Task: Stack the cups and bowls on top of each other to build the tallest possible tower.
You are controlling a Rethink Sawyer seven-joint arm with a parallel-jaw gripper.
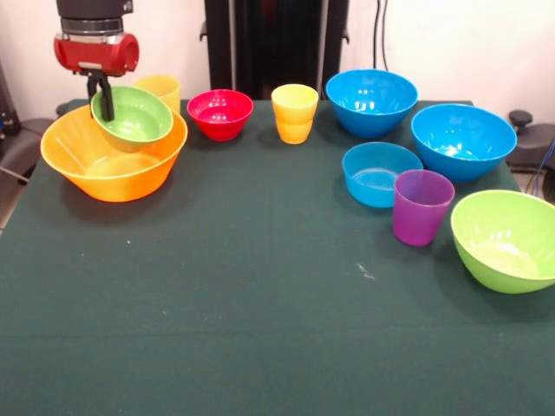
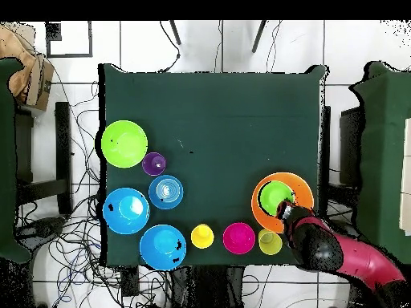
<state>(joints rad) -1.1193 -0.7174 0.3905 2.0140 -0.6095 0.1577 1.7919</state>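
I am pinching the small green bowl (image 1: 132, 117) by its nine o'clock rim, my gripper (image 1: 103, 108) closed, hanging over the orange-yellow bowl (image 1: 113, 178).

Robotics lab — green-cloth table (image 2: 217, 112) on tiled floor (image 2: 80, 128); loose cables (image 2: 72, 233) strewn around

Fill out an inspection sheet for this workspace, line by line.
Surface: dark green cloth table, a small pale speck near the middle.
Job's things: small green bowl held tilted inside the orange bowl; red bowl, two yellow cups, purple cup, shallow blue bowl, two large blue bowls and lime bowl stand separately.
Clutter: nothing seen.
Gripper: gripper shut on the small green bowl's rim.
Cables: many loose cables on the floor.
Surroundings: other green-cloth tables beside the table.
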